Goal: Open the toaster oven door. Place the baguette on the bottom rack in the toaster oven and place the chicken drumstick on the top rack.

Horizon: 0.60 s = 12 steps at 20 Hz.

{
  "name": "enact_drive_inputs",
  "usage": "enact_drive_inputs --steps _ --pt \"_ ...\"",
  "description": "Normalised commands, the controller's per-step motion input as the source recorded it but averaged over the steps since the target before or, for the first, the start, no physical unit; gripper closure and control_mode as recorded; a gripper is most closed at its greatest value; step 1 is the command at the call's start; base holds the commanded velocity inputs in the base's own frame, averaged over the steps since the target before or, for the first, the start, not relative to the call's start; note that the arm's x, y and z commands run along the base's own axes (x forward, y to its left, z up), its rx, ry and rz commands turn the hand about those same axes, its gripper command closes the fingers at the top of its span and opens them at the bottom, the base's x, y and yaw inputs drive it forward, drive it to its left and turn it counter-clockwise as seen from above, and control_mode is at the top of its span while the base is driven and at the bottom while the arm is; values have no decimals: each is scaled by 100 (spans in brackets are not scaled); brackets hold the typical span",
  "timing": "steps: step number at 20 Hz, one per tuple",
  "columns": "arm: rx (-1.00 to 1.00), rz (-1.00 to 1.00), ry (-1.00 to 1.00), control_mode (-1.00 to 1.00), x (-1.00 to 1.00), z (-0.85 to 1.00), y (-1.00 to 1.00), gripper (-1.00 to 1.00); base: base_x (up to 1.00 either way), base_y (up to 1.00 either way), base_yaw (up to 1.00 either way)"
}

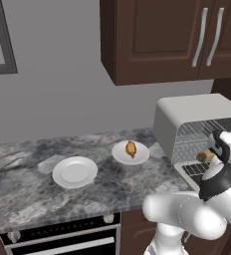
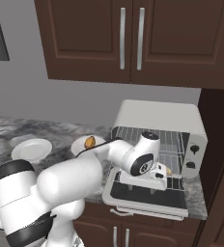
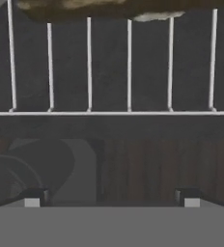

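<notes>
**Kitchen counter: baguette racked, drumstick pending**

Grey oven door (image 1: 23, 179), lower frame. Oven (image 2: 160, 118) door (image 2: 147, 193) down. Baguette (image 3: 99, 8) on bottom rack (image 3: 109, 113), upper edge. Gripper (image 3: 109, 198) wide, empty. Drumstick (image 1: 131, 148) plated on counter. Risk: withdrawing hand snags rack wires, shifting bread.

baguette (image 1: 204, 157) on bottom rack (image 1: 199, 169) (door down)
</notes>
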Motion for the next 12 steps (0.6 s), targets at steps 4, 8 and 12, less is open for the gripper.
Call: enact_drive_inputs --steps 4,8,12 --pt "1 2 0 -100 1 -17 0 -100 0 0 0" --pt "1 0 0 -100 4 -18 0 -100 0 0 0" --pt "0 0 0 -100 10 -12 0 -100 0 0 0"
